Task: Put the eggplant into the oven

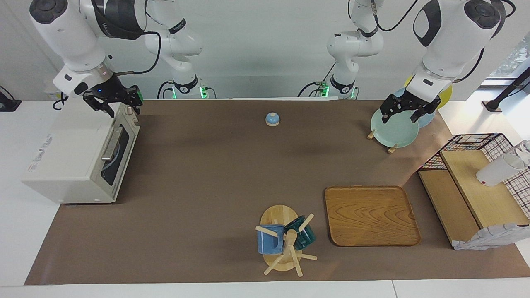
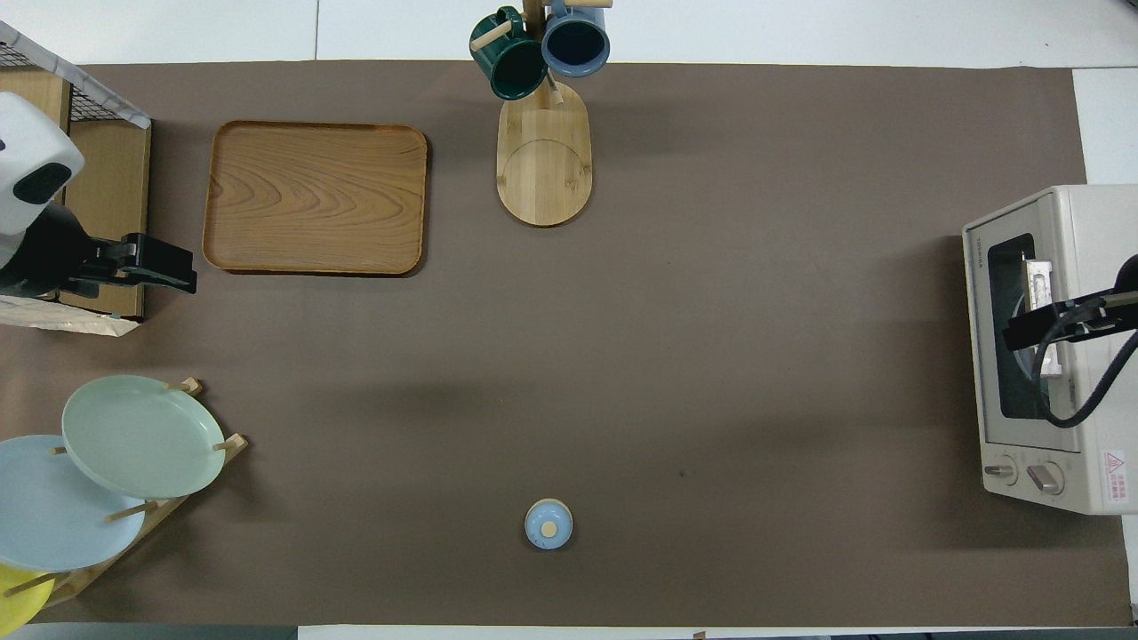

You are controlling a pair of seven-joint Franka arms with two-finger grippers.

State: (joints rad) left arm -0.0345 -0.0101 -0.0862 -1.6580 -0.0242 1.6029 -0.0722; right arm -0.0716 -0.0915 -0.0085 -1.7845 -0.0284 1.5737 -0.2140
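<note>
Right claw (image 1: 118, 103) apart over oven (image 1: 62, 165); left claw (image 1: 408, 111) apart; brown mat (image 1: 215, 174).

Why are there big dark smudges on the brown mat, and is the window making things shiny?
Facing view: the smudges are soft shadows that the raised arms cast on the mat; daylight brightens the corner by the rack. Overhead view: the same faint shadows, no strong glare on the oven door.

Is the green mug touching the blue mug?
Touching. In the overhead view the green mug and the blue mug hang side by side on the wooden mug tree, with their rims meeting and no gap between.
</note>
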